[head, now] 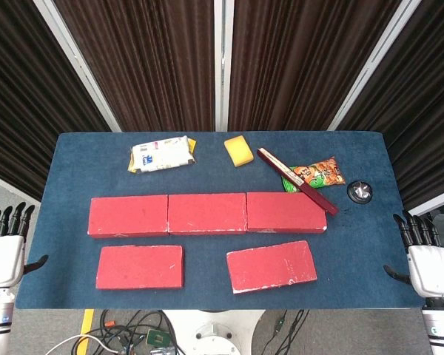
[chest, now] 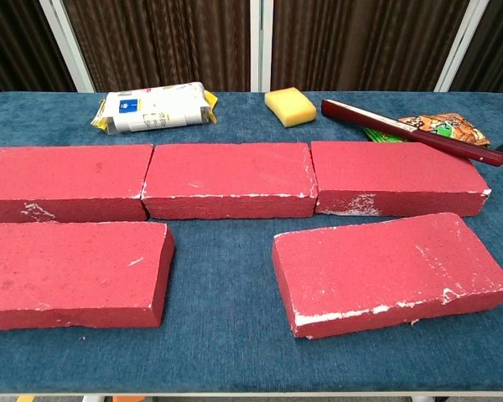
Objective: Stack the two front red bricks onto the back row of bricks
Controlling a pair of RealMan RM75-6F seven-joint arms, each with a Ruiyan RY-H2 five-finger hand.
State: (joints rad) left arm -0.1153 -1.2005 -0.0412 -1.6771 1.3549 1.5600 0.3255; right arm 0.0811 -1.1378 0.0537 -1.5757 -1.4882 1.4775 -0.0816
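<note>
With the left hand (head: pixel 4 255) and right hand (head: pixel 429 262) held empty, fingers spread, off the table's (head: pixel 66 159) sides, the 2 front bricks (chest: pixel 71 272) (chest: pixel 390 268) lie unstacked before the back row (chest: pixel 226 177); each is best grasped across its short width and lowered flat.

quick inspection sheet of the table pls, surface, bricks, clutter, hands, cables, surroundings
surface: blue cloth table, flat, no spills seen
job's things: back row of three red bricks end to end; front left brick square to the row; front right brick slightly skewed; neither stacked yet
clutter: white packet, yellow sponge, dark red stick lying over a snack bag and touching the right back brick, small black round object
hands: left hand and right hand open, off the table edges, holding nothing
cables: loose bundle on the floor below the front edge
surroundings: dark curtains behind
</note>
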